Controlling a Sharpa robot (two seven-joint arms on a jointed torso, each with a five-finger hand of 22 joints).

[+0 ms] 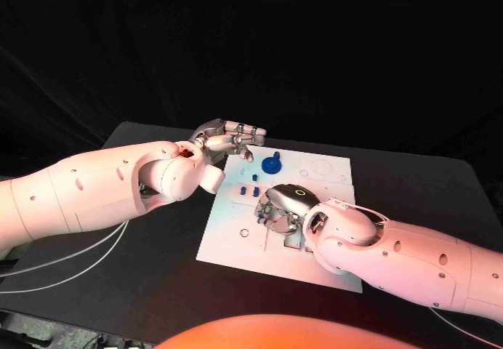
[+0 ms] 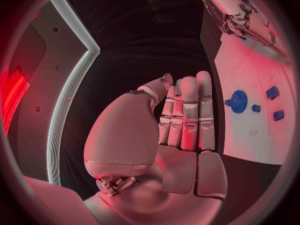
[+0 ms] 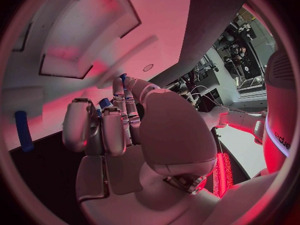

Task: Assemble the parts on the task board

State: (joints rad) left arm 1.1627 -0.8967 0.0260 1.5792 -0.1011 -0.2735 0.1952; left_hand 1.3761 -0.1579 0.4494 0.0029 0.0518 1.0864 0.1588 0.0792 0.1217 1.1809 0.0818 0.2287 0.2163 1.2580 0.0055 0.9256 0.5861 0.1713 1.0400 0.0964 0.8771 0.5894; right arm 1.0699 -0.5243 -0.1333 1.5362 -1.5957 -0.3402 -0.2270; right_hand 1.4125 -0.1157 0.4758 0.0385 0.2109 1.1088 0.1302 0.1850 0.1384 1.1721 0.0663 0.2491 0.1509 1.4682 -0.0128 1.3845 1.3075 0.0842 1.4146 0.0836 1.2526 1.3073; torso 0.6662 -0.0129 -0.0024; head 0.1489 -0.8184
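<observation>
Desk (image 1: pixel 126 291): black, carries white task board (image 1: pixel 325 171).
Left hand (image 1: pixel 229 138): off board's far-left corner, fingers (image 2: pixel 187 110) together, straight, empty.
Right hand (image 1: pixel 285 211): fingers down on mid-board; seems to hold a small blue piece.
Parts: blue gear (image 1: pixel 270 165) and small blue pieces (image 1: pixel 249 190) on board; assembly seems unfinished.

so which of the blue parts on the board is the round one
The blue gear, near the task board's far edge, by the left hand. It is a toothed disc; the other blue parts nearer the right hand are small blocks.
</observation>
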